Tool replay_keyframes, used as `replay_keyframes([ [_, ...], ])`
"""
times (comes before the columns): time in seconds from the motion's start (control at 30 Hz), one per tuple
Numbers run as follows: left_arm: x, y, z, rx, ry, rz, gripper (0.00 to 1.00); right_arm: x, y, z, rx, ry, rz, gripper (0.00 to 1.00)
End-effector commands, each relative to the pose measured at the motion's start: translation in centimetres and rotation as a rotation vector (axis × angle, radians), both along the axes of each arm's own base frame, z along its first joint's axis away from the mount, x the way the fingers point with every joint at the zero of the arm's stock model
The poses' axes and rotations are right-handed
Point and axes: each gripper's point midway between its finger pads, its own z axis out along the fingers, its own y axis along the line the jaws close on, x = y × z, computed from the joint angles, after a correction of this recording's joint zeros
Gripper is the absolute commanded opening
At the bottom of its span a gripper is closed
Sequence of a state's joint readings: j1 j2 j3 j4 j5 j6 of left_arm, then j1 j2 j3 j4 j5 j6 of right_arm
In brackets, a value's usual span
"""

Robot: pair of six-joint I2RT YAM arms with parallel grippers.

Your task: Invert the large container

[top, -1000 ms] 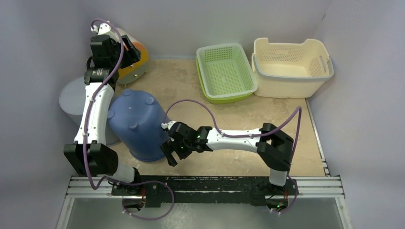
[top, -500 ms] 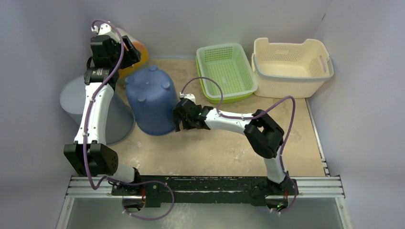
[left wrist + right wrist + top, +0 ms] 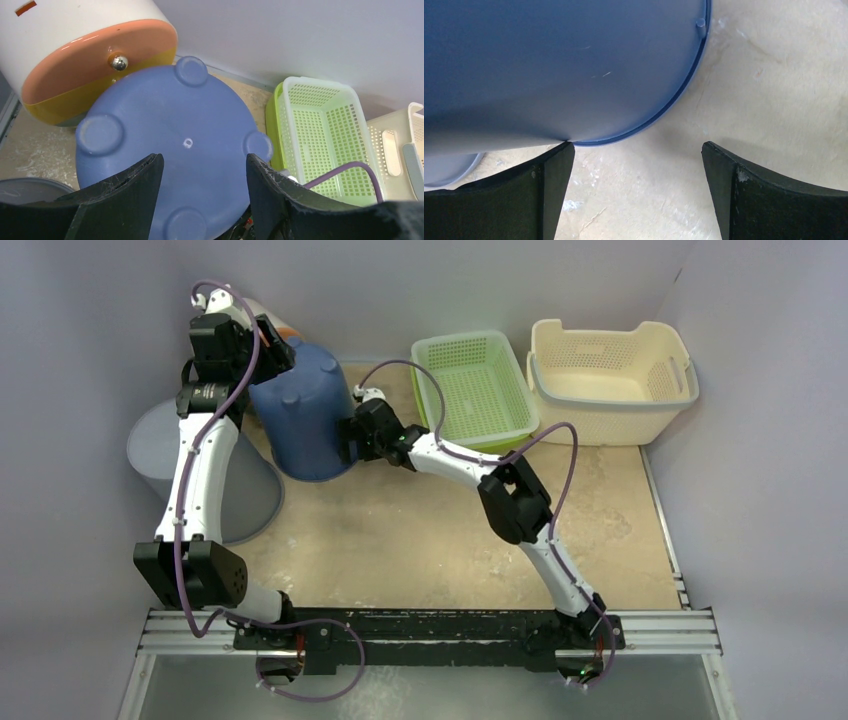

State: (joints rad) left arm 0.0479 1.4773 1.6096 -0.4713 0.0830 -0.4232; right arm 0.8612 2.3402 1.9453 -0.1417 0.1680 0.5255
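Far left, a grey bin (image 3: 250,502) sits at the edge of the worktop (image 3: 420,540), partly hidden by the left arm, which runs up over it toward the back-left corner. There the left claw (image 3: 202,165) hangs above the blue container (image 3: 300,425), released: fingers spread, nothing btwn them. Its wrist cam looks down onto the container's base. Behind, by the back wall, a white, orange & yellow pot (image 3: 90,45) sits just beside the blue container; touching or not, can't tell.

The blue container stands mouth down at the back left of the worktop. Its flat base w/ four round feet faces up and its rim is down on the sandy surface. It is just right of the grey bin and left of the green basket (image 3: 472,390).

The right claw (image 3: 636,146) is low at the container's right side, near the rim. It is released too, w/ fingers (image 3: 539,190) wide apart and grasping nothing. In the wrist view the tip of the finger on the left meets the rim's edge, while the other finger is over bare worktop, clear of the container. The right arm stretches diagonally from its base at near right, w/ a purple cable (image 3: 560,455) looping along it.

Further right, the green basket sits at the back, apart from the container. The cream basket (image 3: 610,365) is just beside it, far right.
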Motion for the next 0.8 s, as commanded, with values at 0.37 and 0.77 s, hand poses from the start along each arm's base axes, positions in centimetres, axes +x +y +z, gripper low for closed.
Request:
replay_keyframes([
  [0.37, 0.1, -1.7, 3.7, -0.054, -0.143, -0.071, 0.61, -0.5, -2.5, 10.8, 0.019, -0.206, 0.147, 1.00],
  [0.77, -1.6, -8.6, 5.7, -0.124, -0.170, -0.217, 0.59, -0.8, -16.2, 15.4, -0.125, -0.160, -0.113, 1.00],
])
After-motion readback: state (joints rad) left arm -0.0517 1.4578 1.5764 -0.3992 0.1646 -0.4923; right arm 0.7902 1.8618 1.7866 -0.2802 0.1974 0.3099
